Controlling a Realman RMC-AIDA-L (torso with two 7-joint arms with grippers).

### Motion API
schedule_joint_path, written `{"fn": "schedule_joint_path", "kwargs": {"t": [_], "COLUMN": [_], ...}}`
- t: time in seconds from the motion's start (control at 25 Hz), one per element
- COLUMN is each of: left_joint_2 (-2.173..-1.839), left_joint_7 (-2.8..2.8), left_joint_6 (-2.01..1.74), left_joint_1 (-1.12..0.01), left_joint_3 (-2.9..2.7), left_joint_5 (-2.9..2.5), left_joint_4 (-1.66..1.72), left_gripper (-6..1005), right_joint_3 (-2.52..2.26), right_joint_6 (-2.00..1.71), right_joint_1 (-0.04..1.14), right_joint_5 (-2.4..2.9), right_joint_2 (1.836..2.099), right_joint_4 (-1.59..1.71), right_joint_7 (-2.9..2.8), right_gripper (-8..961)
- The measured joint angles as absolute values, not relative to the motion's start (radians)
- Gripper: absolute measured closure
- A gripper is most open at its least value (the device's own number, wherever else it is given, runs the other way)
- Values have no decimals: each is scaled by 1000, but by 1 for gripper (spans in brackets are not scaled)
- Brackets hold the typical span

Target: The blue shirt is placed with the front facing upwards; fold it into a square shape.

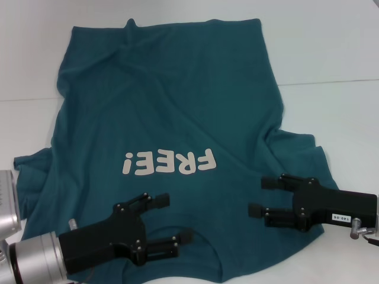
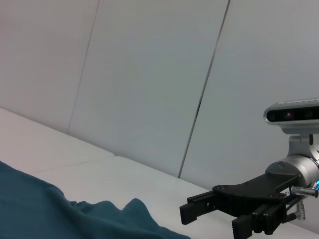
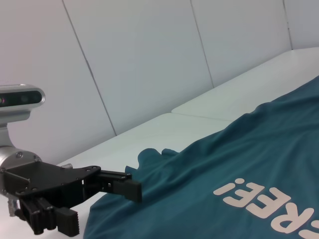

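The blue shirt [image 1: 172, 106] lies spread on the white table [image 1: 337, 112], somewhat rumpled. Its pale "FREE!" lettering [image 1: 169, 163] faces up and reads upside down from the head view. My left gripper [image 1: 173, 219] hovers open over the shirt's near edge, left of centre. My right gripper [image 1: 260, 197] hovers open over the near right part of the shirt, beside the sleeve. Nothing is between either pair of fingers. The right wrist view shows the shirt [image 3: 224, 159] with the left gripper [image 3: 99, 206]. The left wrist view shows a shirt edge [image 2: 45, 209] and the right gripper [image 2: 214, 221].
One sleeve [image 1: 26, 168] bunches out at the left and the other sleeve [image 1: 308, 151] at the right. Bare white table surrounds the shirt. Pale wall panels [image 2: 149, 74] stand behind the table.
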State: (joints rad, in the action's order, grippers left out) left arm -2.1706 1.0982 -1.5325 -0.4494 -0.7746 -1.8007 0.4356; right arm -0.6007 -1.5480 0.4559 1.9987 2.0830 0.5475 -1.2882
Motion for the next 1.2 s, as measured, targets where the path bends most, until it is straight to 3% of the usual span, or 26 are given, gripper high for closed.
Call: {"fn": "schedule_joint_path", "kwargs": {"t": [1.2], "left_joint_2": [-2162], "left_joint_7": [1291], "left_joint_6": [-1346], "left_joint_1": [-445], "left_joint_3": [-477], "left_joint_5": [-1799], "left_joint_4": [488], "left_gripper": [72], "right_joint_3": [-597], "right_joint_6": [-1537], "right_joint_1": [461], "right_joint_5": [1991], "right_joint_2": [2084], "right_joint_4": [545], "right_joint_7": [-1293], "right_gripper": [70]}}
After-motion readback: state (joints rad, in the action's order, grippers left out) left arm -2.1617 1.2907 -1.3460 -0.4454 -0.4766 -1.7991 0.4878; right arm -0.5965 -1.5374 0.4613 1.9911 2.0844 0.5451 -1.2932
